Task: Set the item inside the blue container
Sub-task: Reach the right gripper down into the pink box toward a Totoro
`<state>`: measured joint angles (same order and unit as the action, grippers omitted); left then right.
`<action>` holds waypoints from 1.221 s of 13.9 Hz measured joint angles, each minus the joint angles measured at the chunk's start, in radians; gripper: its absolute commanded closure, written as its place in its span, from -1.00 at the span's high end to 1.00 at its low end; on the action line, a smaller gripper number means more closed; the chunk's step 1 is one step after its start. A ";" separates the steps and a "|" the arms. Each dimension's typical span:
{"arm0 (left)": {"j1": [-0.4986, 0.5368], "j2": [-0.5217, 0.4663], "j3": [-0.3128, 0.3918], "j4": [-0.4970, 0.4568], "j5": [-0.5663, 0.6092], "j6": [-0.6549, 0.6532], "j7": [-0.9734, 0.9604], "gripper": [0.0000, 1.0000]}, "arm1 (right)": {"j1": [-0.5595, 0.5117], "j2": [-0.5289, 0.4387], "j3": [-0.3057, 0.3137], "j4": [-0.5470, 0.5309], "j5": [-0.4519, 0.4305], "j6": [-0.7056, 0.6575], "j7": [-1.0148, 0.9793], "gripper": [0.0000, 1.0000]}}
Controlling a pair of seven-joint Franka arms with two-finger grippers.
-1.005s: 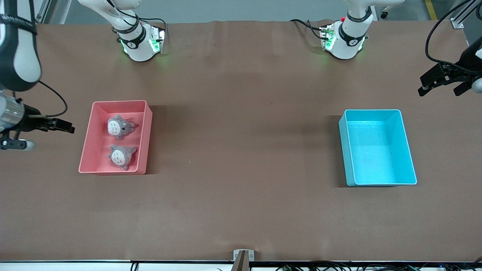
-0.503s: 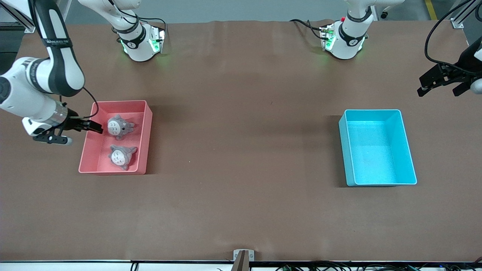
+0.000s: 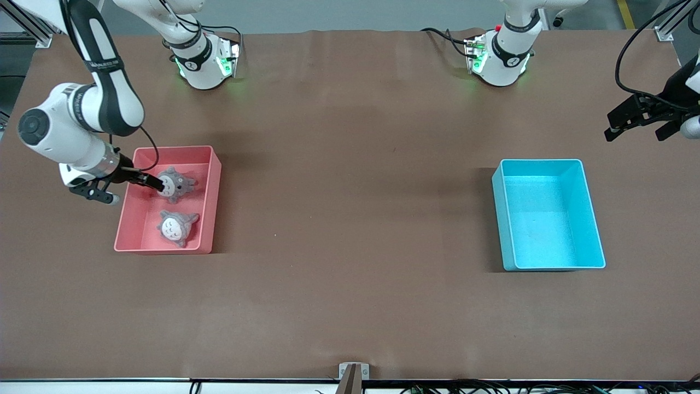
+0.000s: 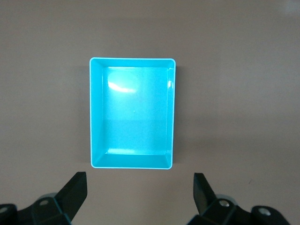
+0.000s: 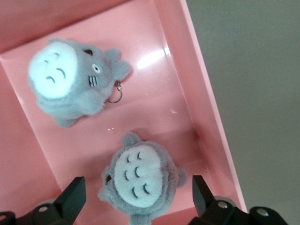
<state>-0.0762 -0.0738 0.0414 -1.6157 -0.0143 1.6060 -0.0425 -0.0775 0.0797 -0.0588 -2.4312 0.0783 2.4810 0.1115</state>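
Two grey plush toys with white bellies lie in a pink bin [image 3: 215,198]: one farther [image 3: 178,183], one nearer [image 3: 176,226]. My right gripper [image 3: 137,193] hangs open over this bin, holding nothing. In the right wrist view the nearer toy [image 5: 138,182] shows between the open fingers of my right gripper [image 5: 137,180], untouched, and the farther toy [image 5: 70,82] has a key ring. The blue container [image 3: 547,219] stands empty toward the left arm's end. My left gripper [image 3: 635,135] hangs open and still over bare table beside it. The left wrist view looks down on the container [image 4: 131,112] past my left gripper [image 4: 139,178].
A brown mat [image 3: 355,230] covers the table between the two bins. The pink bin's wall [image 5: 206,108] rises close beside the nearer toy. The two arm bases [image 3: 202,60] stand along the farther edge.
My right arm has swung in from the right arm's end of the table to over the pink bin. Its jaws stayed open. The left arm has barely moved.
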 measured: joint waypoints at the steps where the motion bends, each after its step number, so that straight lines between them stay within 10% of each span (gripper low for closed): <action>1: 0.000 0.001 0.000 -0.001 0.000 0.000 0.000 1.00 | 0.003 0.000 0.001 -0.028 0.000 0.042 0.001 1.00; 17: 0.000 0.021 -0.001 -0.009 0.000 0.000 0.000 1.00 | 0.033 0.095 0.000 -0.080 0.000 0.185 0.039 1.00</action>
<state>-0.0763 -0.0523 0.0409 -1.6250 -0.0143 1.6060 -0.0425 -0.0441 0.1749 -0.0588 -2.5107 0.0788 2.6657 0.1506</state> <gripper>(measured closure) 0.000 0.000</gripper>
